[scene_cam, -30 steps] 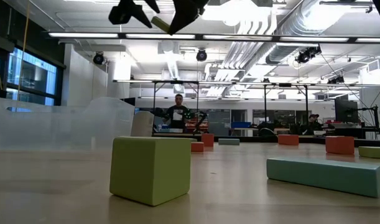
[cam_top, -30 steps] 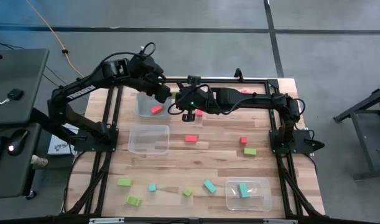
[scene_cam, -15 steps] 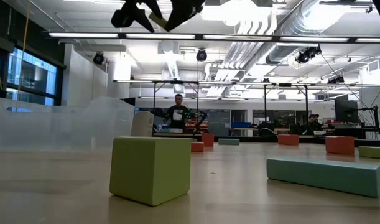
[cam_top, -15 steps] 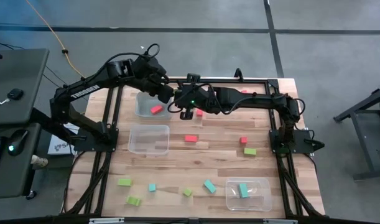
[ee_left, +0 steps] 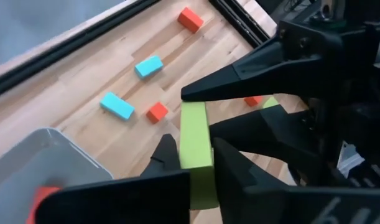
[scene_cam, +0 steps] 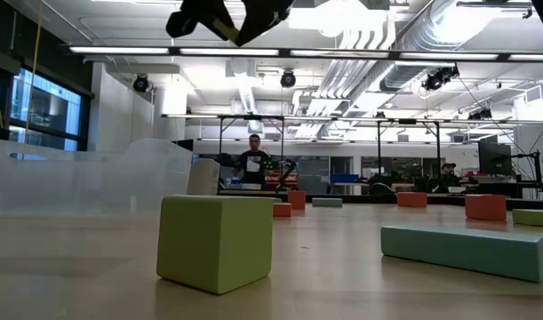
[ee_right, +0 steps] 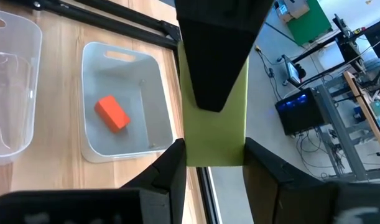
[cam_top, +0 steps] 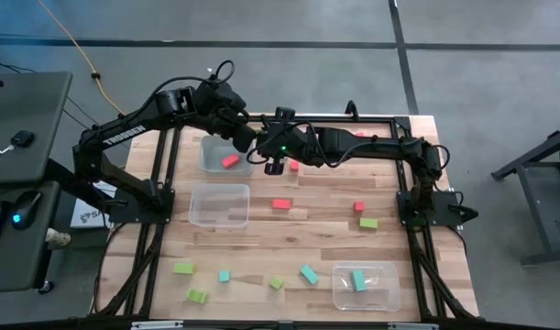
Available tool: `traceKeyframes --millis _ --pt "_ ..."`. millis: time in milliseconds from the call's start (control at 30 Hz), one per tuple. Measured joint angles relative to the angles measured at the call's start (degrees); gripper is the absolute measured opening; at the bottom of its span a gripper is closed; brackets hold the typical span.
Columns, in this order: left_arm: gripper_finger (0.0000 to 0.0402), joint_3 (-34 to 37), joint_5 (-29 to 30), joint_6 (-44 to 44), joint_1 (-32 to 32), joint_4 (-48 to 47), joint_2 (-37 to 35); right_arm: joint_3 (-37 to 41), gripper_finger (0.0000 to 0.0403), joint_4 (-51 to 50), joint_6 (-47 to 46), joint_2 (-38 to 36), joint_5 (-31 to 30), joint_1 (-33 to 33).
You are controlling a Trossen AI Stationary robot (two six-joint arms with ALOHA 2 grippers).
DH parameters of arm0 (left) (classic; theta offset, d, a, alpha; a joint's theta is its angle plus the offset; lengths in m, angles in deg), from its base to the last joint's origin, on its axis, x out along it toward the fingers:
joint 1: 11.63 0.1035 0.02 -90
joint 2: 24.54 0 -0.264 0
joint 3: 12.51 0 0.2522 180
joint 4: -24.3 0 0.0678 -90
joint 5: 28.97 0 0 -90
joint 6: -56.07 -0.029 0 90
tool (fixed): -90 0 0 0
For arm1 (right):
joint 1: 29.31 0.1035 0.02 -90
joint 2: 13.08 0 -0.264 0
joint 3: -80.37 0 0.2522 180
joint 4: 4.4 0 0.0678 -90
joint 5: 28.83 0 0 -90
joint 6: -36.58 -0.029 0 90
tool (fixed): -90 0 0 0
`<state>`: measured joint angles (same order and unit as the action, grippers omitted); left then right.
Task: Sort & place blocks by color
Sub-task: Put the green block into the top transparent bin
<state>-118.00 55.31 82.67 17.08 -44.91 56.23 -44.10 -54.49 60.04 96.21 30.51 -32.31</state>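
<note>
We find both claws meeting in the air above the far part of the counter [cam_top: 261, 240], each clamped on the same lime green bar [ee_left: 196, 152]: the left claw [ee_left: 199, 171] grips one end, and the right claw [ee_right: 211, 163] grips the other end, so the bar bridges the two. Directly beneath and beside the left claw stands a clear tub [ee_right: 124, 106] holding one red block [ee_right: 111, 112]; a second, empty-looking tub [cam_top: 219, 204] sits nearer on the counter, and a third tub [cam_top: 366, 284] with a teal block [cam_top: 358, 280] lies well apart from both claws. Loose red, green and teal blocks remain scattered on the counter, so we judge the sorting far from complete. We judge this a handover in progress. The hazards we note: if both claws pull while both are clamped, the bar may twist or be wrenched loose; if one lets go before the other's hold is firm, the bar drops, and the tub below holds red, the wrong colour. The two claws also stand very close, so any misjudged withdrawal risks finger contact.
</note>
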Motion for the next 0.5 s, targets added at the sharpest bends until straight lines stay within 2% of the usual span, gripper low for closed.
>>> traceKeyframes --millis 300,500 --pt "0.0002 0.0 0.8 -4.2 0.0 0.1 0.0 0.0 0.0108 0.1 0.2 0.0 -0.1 0.0" --pt "0.0000 0.0 1.7 -8.4 0.0 -0.5 0.0 0.0 0.0163 0.4 -1.5 0.0 -1.7 0.1"
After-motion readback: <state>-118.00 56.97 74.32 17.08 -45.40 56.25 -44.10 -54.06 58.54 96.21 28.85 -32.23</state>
